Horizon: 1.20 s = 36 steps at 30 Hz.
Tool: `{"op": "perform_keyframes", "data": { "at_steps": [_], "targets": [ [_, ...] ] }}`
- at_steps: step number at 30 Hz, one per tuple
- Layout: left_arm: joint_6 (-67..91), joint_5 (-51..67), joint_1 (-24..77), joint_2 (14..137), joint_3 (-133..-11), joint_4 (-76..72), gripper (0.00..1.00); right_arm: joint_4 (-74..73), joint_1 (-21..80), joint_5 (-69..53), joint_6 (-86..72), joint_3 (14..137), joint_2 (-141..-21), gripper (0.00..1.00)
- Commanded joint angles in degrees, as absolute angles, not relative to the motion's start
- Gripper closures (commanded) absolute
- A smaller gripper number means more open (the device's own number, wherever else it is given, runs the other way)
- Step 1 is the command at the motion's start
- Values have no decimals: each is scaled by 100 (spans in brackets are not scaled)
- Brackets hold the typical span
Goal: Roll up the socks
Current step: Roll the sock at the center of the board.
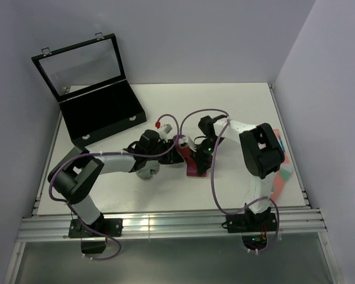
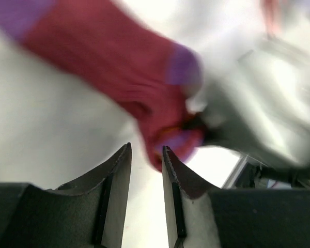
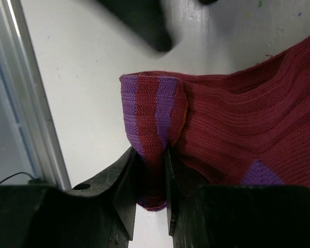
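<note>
**Operator:** My right gripper point(image 3: 150, 155) is clamped on the folded-over, purple-striped end of the red sock point(image 3: 237, 134). My left gripper point(image 2: 146, 150) has its jaws apart with nothing between them (that view is blurred).

**Spotter:** Where's the sock lying?

**Operator:** Mid-table point(image 1: 225, 106), slightly right, between both grippers. I'd hold the right pinch firm and turn slowly, with the left pressing the flat part so the roll comes out tight.

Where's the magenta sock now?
In the top view the magenta sock lies near the middle of the table, right of centre; the right gripper pinches its purple-striped end.
</note>
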<state>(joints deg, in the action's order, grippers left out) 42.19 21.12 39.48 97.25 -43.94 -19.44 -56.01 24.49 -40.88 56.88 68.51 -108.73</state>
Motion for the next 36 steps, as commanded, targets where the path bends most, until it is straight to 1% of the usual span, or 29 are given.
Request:
{"op": "perform_keyframes", "data": {
  "at_steps": [1, 6, 10, 12, 14, 19, 28, 36],
  "targets": [
    [3797, 1837, 4201, 9273, -4202, -2680, 64, -6451, 2356, -4104, 5941, 7224, -11310, 88],
    [3007, 1766, 4499, 9114, -4113, -2908, 62, -7030, 2320, -4209, 5880, 7900, -11917, 88],
    [2497, 1889, 4579, 9202, -4096, -3032, 57, -7724, 2294, -4333, 6029, 8454, -12444, 88],
    [2286, 2082, 4579, 9324, -4201, -3015, 53, -7831, 2277, -4350, 6047, 8638, -12629, 87],
    [2067, 2162, 4597, 9421, -4350, -2954, 53, -8050, 2268, -4351, 6125, 8745, -12744, 87],
    [1618, 2311, 4658, 9764, -4745, -2576, 52, -8121, 2259, -4289, 6126, 8842, -12885, 87],
    [1248, 2671, 4693, 10265, -5045, -2531, 51, -8077, 2233, -4359, 6143, 8736, -12876, 87],
    [1195, 3041, 4693, 10388, -4869, -2812, 51, -8051, 2180, -4351, 6126, 8657, -12841, 87]
  ]
}}
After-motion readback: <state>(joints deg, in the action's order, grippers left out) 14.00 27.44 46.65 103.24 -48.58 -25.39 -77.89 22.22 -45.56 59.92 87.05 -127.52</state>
